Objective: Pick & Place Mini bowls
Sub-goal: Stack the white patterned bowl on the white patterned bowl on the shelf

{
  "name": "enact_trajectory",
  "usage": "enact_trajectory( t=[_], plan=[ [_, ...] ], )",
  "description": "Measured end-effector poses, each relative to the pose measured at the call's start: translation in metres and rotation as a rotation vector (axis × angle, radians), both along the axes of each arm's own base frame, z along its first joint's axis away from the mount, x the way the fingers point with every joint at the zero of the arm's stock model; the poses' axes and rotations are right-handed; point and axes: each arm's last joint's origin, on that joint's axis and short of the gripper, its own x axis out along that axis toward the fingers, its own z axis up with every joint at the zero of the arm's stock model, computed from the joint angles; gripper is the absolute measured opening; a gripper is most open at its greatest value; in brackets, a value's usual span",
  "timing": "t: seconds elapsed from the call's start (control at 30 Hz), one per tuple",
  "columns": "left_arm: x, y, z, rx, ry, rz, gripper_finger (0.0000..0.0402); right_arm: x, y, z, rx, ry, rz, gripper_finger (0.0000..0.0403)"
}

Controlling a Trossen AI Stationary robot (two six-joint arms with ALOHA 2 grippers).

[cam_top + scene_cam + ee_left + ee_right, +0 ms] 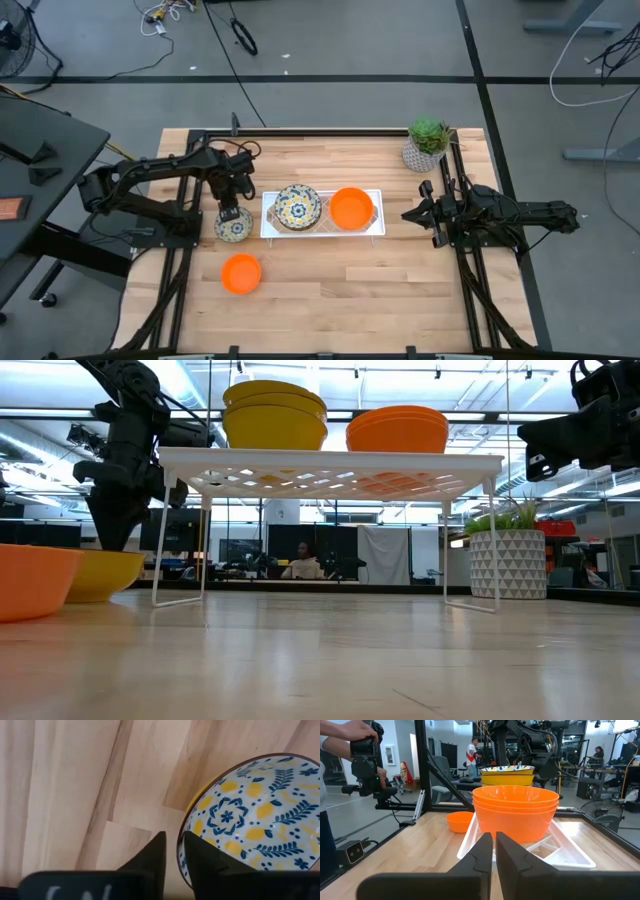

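While the left gripper (172, 851) sits at the rim of a small round white bowl with blue-and-yellow floral pattern (233, 225), its two dark fingers (152, 854) stand nearly closed, one outside the rim and one inside, not yet pinching the bowl wall. High view: this patterned bowl rests on the pale wooden table (330, 290) left of centre, just beside the left end of a white wire shelf rack (322, 231), with the left gripper (232, 205) directly over it. Low view: the left arm comes down at the left of frame onto the bowl's yellow outside (100, 572).

A plain bright orange mini bowl (241, 273) sits alone on the table at lower left of centre, near the patterned one but apart from it. On the rack, a stack of patterned bowls (297, 207) is at centre and a stack of orange bowls (351, 208) just to its right; the two stacks are close, contact not resolvable.

Right gripper (417, 212) hovers at centre right of the high view, beside the rack's right end, fingers (482, 852) nearly together, holding nothing. A potted green plant in a white patterned pot (426, 143) stands at the upper right of the table.
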Motion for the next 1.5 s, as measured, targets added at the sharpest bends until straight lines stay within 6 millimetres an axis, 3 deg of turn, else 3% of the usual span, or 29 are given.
enact_trajectory(
  t=[0.17,0.3,0.83,1.5],
  plan=[
    [0.0001,0.0001,0.0001,0.001,0.000,-0.001,0.0042,0.0000,0.0000,0.0000,0.000,0.000,0.000,0.0027],
    [0.0000,0.0001,0.0001,0.002,0.001,-0.002,0.0044,0.0000,0.0000,0.0000,0.000,0.000,0.000,0.0027],
    [-0.0031,-0.0018,0.0009,-0.011,0.020,-0.187,0.0187,0.0000,0.0000,0.0000,0.000,0.000,0.000,0.0027],
    [0.0035,0.0023,0.0009,0.052,-0.040,-0.233,0.0197,0.0000,0.0000,0.0000,0.000,0.000,0.000,0.0027]
  ],
)
